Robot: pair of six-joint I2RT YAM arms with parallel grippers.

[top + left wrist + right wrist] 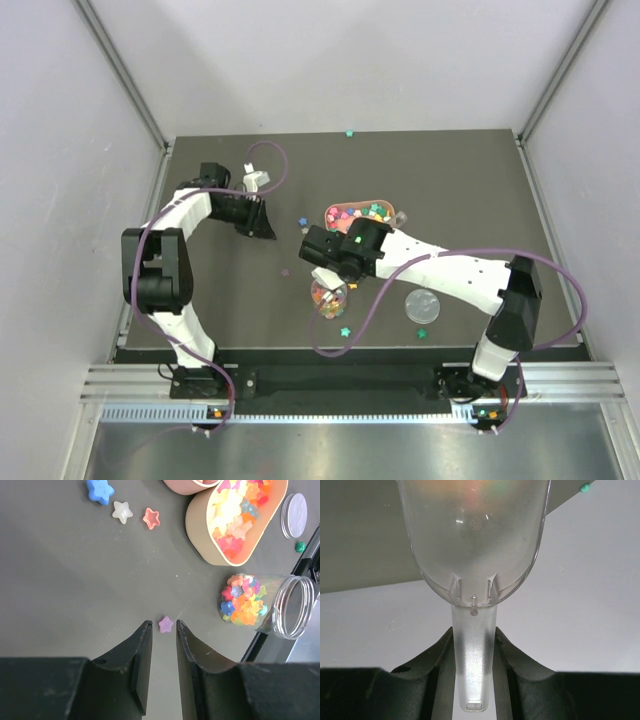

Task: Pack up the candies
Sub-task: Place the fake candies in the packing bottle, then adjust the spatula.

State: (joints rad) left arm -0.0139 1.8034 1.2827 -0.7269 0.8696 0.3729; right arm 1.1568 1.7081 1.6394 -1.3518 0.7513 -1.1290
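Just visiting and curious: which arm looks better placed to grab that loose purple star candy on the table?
The left, probably. The left gripper is open and the purple star lies right at the gap between its fingertips. The right gripper is shut on the clear scoop's handle.

I take the tan oval dish (197,535) on my dark table (200,300) as the mark. A pink cup (192,484) sits just beside its upper left side in my left wrist view. The clear jar (295,605) is close by on the dish's near side. The round clear lid (295,515) lies flat to its near right, well apart. My clear scoop (475,545) hangs by the dish's right end. Pale grey walls (80,100) enclose the table.
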